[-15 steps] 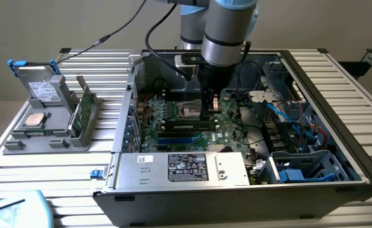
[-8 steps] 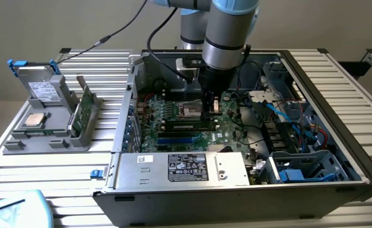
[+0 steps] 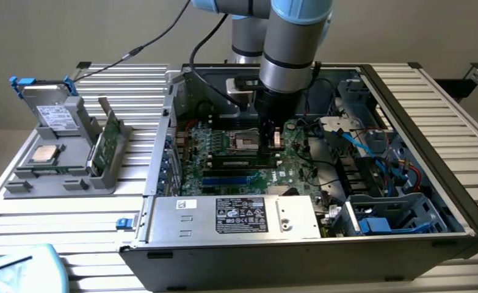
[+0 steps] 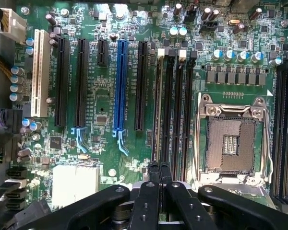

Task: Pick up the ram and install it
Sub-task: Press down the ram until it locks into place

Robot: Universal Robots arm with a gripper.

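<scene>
My gripper (image 4: 159,167) nearest, fingers pressed together, low over the motherboard (image 4: 110,96), tips at the memory slots (image 4: 173,105) beside the empty processor socket (image 4: 230,139); farther off I see a green card on edge in the grey holder (image 3: 60,174) outside the computer case (image 3: 458,201)

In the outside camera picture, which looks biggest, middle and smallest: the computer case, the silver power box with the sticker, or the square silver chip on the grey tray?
1. Computer case, by far the biggest.
2. Silver power box at the case's front.
3. Square silver chip, the smallest, on the grey tray.
</scene>
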